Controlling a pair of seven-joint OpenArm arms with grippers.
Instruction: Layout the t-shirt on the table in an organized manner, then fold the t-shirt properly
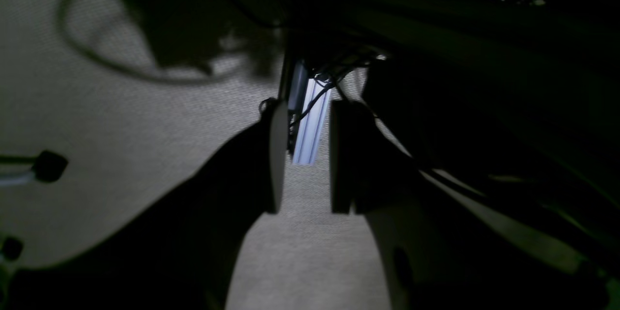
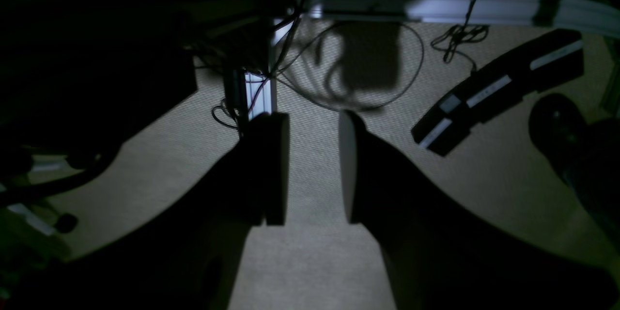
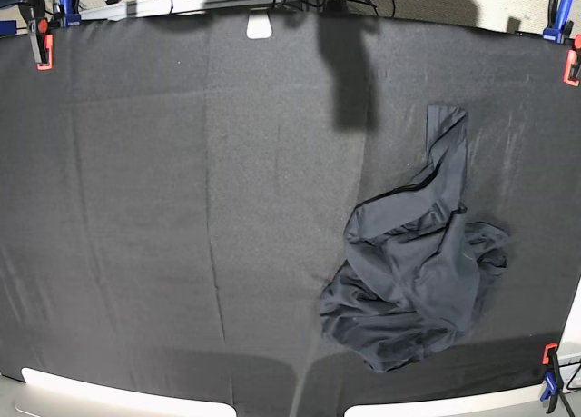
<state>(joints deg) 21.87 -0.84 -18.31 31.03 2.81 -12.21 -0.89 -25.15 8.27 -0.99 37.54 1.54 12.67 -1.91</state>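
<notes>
Seen from above, my desk (image 3: pixel 136 208) fills the base view, draped in a matte black cloth with faint creases. At its far left corner sit orange and blue clamps (image 3: pixel 41 44). Moving right, the cloth is bare across the middle. On the right half lies the t-shirt (image 3: pixel 413 290), a dark navy-charcoal heap with a slight sheen, crumpled and bunched near the front edge, with one narrow strip of fabric reaching up toward the back of the desk. More clamps (image 3: pixel 563 40) hold the far right corner, and another clamp (image 3: pixel 549 381) grips the near right edge. Neither of my arms shows in this overhead view. My left wrist camera is dim: my left gripper (image 1: pixel 305 155) points at beige carpet floor (image 1: pixel 121 131), its two fingers parted with a clear gap and nothing between them, a pale aluminium rail (image 1: pixel 310 121) visible beyond. My right wrist camera shows my right gripper (image 2: pixel 312 169) likewise parted and empty above the carpet, with loose black cables (image 2: pixel 368 68) and a black power strip (image 2: pixel 499 89) lying on the floor to its right.
</notes>
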